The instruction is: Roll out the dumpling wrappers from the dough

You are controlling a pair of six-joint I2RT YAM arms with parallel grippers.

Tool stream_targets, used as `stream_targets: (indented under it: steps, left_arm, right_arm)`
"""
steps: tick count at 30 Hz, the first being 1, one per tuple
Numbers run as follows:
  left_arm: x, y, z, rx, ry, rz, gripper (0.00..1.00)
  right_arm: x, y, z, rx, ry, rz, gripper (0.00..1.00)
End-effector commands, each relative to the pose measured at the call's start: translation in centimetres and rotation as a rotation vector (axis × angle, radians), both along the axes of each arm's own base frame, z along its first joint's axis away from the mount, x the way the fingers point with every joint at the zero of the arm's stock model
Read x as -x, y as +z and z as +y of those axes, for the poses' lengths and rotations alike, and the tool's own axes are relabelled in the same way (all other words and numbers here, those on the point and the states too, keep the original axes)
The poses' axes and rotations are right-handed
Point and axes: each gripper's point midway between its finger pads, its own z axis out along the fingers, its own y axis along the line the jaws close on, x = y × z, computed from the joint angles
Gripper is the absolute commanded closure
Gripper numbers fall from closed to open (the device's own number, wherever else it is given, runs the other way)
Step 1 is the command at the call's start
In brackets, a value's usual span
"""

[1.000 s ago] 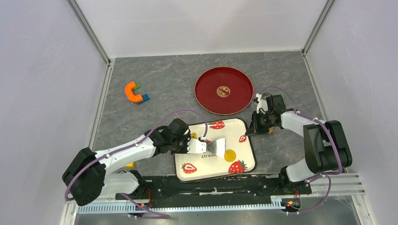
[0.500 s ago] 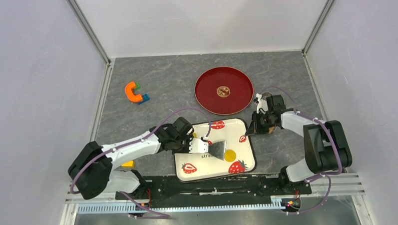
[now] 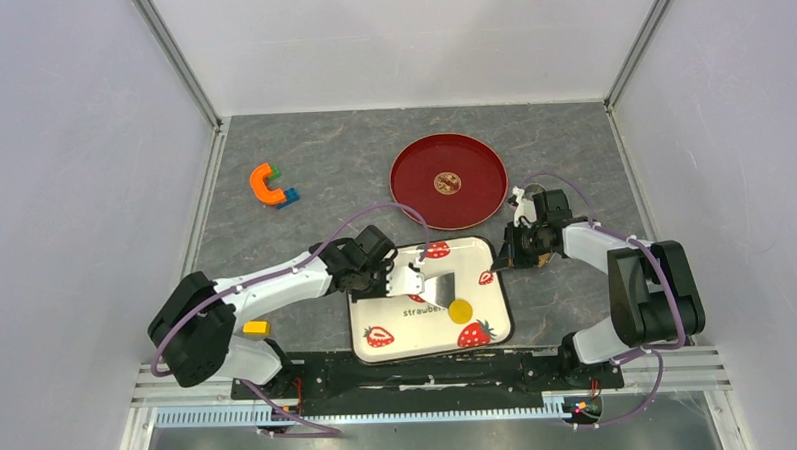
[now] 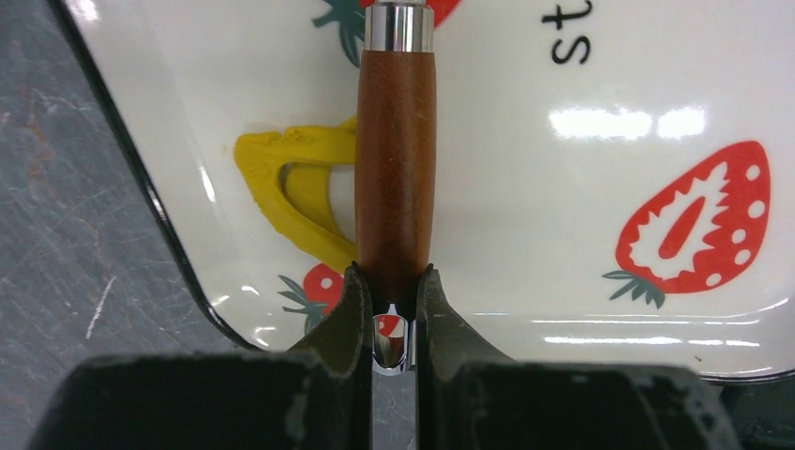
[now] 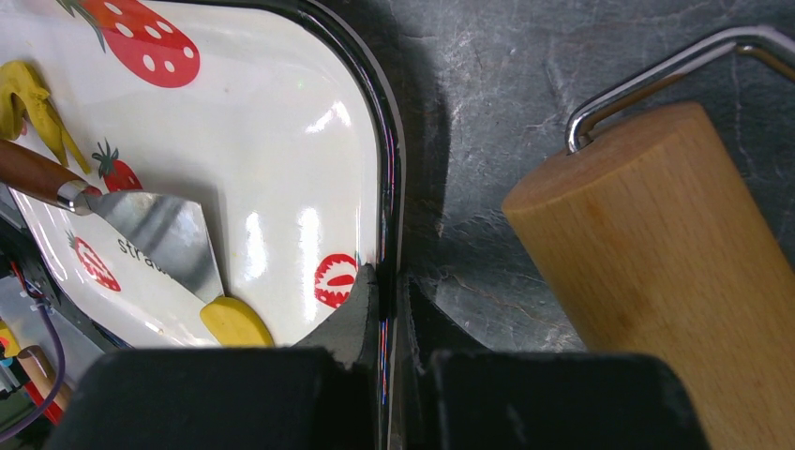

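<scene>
A small flat yellow dumpling wrapper [image 3: 462, 310] [image 5: 234, 322] lies on the white strawberry tray [image 3: 475, 244]. My left gripper [image 3: 413, 281] [image 4: 394, 277] is shut on the brown wooden handle [image 4: 396, 159] of a metal scraper. The scraper's blade [image 3: 442, 288] [image 5: 169, 234] meets the wrapper's edge. A curved yellow dough scrap [image 4: 291, 192] [image 5: 28, 94] lies under the handle near the tray's left side. My right gripper [image 3: 503, 259] [image 5: 389, 277] is shut on the tray's right rim [image 5: 386, 187].
A wooden rolling pin [image 5: 656, 253] with a wire frame lies on the grey table right of the tray. A round red plate [image 3: 448, 181] sits behind the tray. An orange and blue piece [image 3: 270, 184] lies far left; a yellow block [image 3: 256, 328] sits by the left arm's base.
My left arm has swung right and forward, carrying the scraper blade slightly up the tray and against the wrapper. The right arm and tray have stayed put.
</scene>
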Motion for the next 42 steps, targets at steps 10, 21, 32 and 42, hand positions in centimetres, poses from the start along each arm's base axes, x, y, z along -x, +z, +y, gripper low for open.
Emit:
stream_targets:
  steps: [10, 21, 32, 42]
  left_arm:
    - [-1.1, 1.8, -2.2, 0.049, -0.007, -0.047, 0.98]
    - [0.9, 1.2, -1.7, 0.016, -0.085, -0.041, 0.98]
    - [1.6, 1.2, -2.3, 0.022, -0.157, -0.018, 0.98]
    - [1.7, 1.1, -3.9, 0.022, -0.207, -0.007, 0.98]
  right_arm:
    - [4.5, -3.4, -1.9, 0.121, 0.029, 0.162, 1.0]
    - [4.4, -3.3, -1.8, 0.118, 0.032, 0.16, 1.0]
    - [4.3, -3.3, -1.7, 0.114, 0.033, 0.161, 1.0]
    - [4.4, -3.4, -1.8, 0.116, 0.034, 0.164, 1.0]
